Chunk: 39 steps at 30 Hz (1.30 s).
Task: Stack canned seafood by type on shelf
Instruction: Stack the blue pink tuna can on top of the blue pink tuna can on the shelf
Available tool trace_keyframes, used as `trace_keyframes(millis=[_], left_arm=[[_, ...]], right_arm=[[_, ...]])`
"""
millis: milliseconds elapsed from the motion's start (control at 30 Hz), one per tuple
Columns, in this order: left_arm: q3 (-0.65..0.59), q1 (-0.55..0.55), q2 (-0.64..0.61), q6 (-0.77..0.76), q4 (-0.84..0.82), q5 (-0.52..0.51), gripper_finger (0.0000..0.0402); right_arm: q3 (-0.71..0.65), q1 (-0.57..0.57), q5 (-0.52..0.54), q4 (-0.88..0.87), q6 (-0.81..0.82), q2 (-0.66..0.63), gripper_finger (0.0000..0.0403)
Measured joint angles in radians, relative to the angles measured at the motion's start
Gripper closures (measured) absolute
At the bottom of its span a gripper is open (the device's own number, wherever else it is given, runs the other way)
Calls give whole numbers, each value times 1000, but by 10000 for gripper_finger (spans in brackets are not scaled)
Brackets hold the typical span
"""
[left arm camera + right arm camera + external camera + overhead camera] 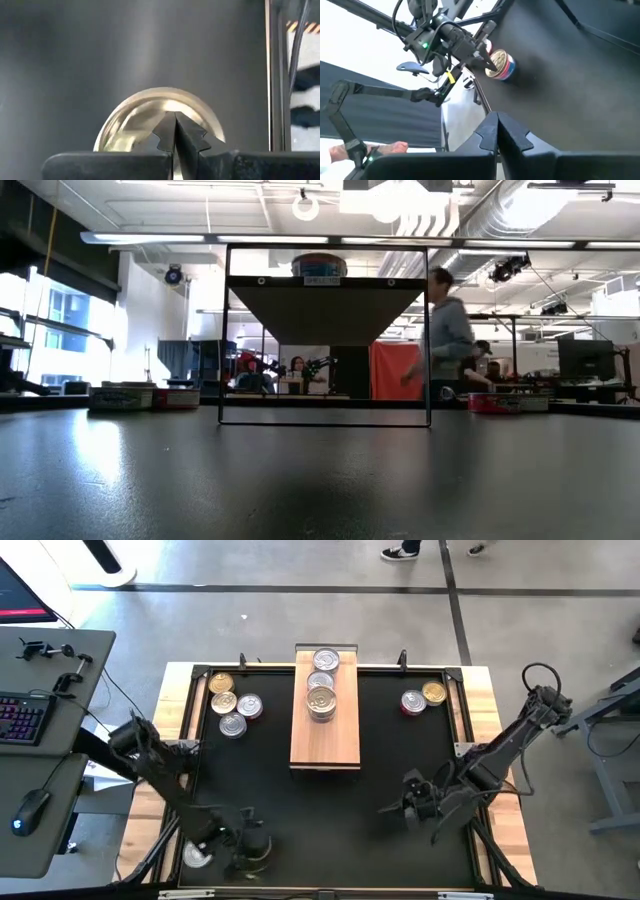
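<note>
The black mat (330,810) fills the frame's middle. At top centre lies the shelf (325,745), with three tins (321,700) on its upper part. The right gripper (412,802), lower right, is closed and empty. The left gripper (232,852), lower left, has its fingers together over a single tin (127,125), not holding it.

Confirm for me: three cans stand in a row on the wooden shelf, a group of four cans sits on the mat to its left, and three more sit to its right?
Not quite. The high view shows only two cans on the black mat to the right of the shelf, not three. The rest holds: three cans on the shelf and the group of four to its left.
</note>
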Motion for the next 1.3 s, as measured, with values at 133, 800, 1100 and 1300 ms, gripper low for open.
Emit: trace_keyframes(millis=[133,800,1100,1300], left_arm=[[3,103,70,112,184,-1,402],[388,341,244,487,234,77,401],[333,240,132,392,130,-47,401],[279,158,150,266,237,-123,402]], right_arm=[[0,21,12,-6,16,25,403],[0,31,-16,48,-75,101,403],[0,25,-90,23,-3,150,403],[0,-18,-209,24,142,272,392]])
